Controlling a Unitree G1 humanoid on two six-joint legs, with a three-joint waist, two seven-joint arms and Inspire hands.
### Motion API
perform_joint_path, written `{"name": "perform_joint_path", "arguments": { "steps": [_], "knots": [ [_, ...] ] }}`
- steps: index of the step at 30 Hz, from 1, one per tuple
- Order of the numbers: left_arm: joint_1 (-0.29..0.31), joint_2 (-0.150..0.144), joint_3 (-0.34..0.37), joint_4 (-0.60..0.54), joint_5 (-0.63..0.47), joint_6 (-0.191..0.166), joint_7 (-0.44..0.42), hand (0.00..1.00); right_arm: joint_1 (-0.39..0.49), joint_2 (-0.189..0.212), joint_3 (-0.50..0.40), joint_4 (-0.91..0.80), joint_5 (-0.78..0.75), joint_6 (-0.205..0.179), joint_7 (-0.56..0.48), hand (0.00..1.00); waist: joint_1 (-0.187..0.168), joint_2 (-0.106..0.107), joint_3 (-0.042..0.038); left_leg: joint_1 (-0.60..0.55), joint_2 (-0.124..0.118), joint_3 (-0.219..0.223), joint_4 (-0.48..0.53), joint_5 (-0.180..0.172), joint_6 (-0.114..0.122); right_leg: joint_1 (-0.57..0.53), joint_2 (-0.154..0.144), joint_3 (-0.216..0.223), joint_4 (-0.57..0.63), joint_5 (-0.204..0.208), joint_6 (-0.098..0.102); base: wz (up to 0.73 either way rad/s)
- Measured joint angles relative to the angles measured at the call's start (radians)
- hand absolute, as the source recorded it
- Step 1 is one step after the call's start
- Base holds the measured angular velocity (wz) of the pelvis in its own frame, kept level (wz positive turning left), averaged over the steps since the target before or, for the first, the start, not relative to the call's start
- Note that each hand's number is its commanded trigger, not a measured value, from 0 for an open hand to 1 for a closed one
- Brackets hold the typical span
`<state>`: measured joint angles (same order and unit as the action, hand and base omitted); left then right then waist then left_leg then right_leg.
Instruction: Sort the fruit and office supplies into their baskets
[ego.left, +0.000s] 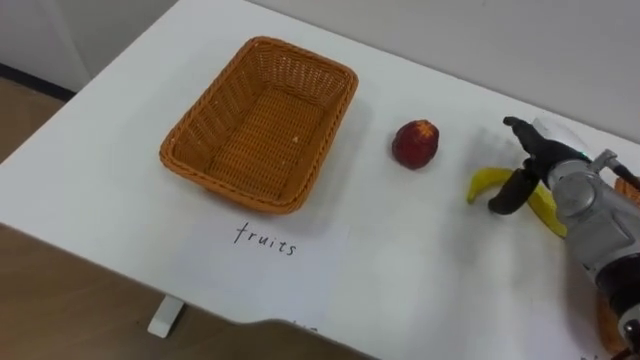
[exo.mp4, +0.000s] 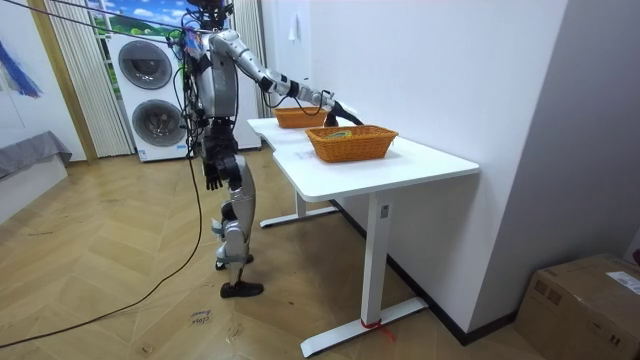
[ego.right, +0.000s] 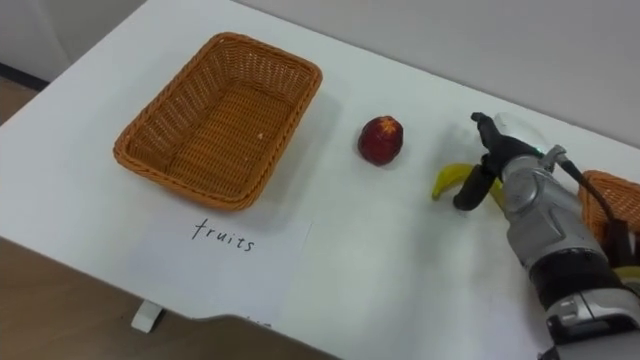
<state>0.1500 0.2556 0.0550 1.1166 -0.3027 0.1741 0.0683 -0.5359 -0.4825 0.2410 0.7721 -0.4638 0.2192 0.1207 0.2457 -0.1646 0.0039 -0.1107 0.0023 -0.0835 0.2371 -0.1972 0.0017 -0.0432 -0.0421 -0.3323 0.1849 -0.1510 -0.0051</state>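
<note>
waiting empty for fruit, the basket (ego.left: 262, 125) has the apple (ego.left: 415, 144) just right of it and the banana (ego.left: 487, 183) farther right, which the right hand (ego.left: 545, 165) straddles, thumb and fingers spread, likely readying a grasp; the left hand (exo.mp4: 213, 176) hangs well clear.

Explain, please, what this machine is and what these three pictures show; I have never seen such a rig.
It is a humanoid robot standing at a white table, sorting things into baskets. Two pictures come from the two eyes of a camera on its head, looking down; the third is from a camera standing in the room. On the table lie an empty wicker basket with a paper label before it, a red fruit and a banana; a second basket sits at the right. The right hand reaches over the banana; it does not grip it yet. The left hand hangs at its side.
</note>
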Motion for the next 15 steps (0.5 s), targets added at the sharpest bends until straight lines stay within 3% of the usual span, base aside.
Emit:
{"name": "perform_joint_path", "arguments": {
  "steps": [1, 2, 3, 4, 8, 11, 15],
  "knots": [
    [0.000, 0.000, 0.000, 0.001, 0.000, 0.000, -0.002, 0.00, 0.001, -0.002, 0.000, 0.001, 0.006, 0.000, 0.009, 0.00, 0.000, -0.001, -0.0006, 0.000, 0.000, 0.000, 0.000, 0.000, 0.000, 0.000, 0.000, 0.000, 0.000, 0.000, 0.000, 0.00],
    [0.001, 0.000, 0.000, 0.003, 0.000, 0.001, -0.009, 0.00, 0.002, -0.002, 0.000, 0.006, 0.021, 0.001, 0.024, 0.30, 0.000, -0.002, -0.0011, 0.001, 0.000, 0.000, 0.000, 0.001, -0.001, 0.001, 0.000, -0.001, 0.000, 0.000, -0.001, 0.00],
    [0.002, 0.001, 0.000, 0.003, 0.000, 0.001, -0.014, 0.00, 0.002, -0.003, 0.000, 0.012, 0.032, 0.001, 0.041, 0.78, 0.000, -0.002, -0.0013, 0.002, 0.000, 0.000, 0.000, 0.001, -0.001, 0.002, 0.000, -0.001, 0.000, 0.001, -0.001, 0.00],
    [0.002, 0.001, 0.000, 0.003, 0.000, 0.001, -0.015, 0.00, 0.002, -0.003, 0.000, 0.014, 0.034, 0.001, 0.049, 1.00, -0.001, -0.003, -0.0012, 0.002, 0.000, 0.000, 0.000, 0.002, -0.001, 0.002, 0.000, -0.001, 0.000, 0.001, -0.002, 0.00],
    [0.002, 0.003, -0.001, 0.004, 0.000, 0.000, -0.031, 0.00, 0.006, -0.003, 0.002, 0.033, 0.059, 0.001, 0.094, 1.00, -0.001, -0.007, 0.0008, 0.002, 0.001, 0.000, 0.000, 0.007, -0.004, 0.002, 0.000, -0.002, 0.000, 0.004, -0.006, 0.00],
    [0.000, 0.008, 0.000, 0.005, -0.001, 0.000, -0.042, 0.00, 0.004, -0.012, 0.001, 0.043, 0.067, 0.000, 0.073, 1.00, 0.000, -0.017, 0.0059, 0.001, 0.002, 0.000, 0.000, 0.009, -0.005, 0.001, 0.002, -0.002, 0.000, 0.005, -0.009, 0.00],
    [0.000, 0.008, -0.001, 0.008, -0.001, 0.000, -0.050, 0.00, 0.004, -0.024, -0.001, 0.051, 0.066, 0.001, 0.060, 1.00, 0.004, -0.020, 0.0070, 0.001, 0.003, 0.000, 0.000, 0.009, -0.006, 0.002, 0.002, -0.002, 0.000, 0.006, -0.009, 0.00]
  ]
}}
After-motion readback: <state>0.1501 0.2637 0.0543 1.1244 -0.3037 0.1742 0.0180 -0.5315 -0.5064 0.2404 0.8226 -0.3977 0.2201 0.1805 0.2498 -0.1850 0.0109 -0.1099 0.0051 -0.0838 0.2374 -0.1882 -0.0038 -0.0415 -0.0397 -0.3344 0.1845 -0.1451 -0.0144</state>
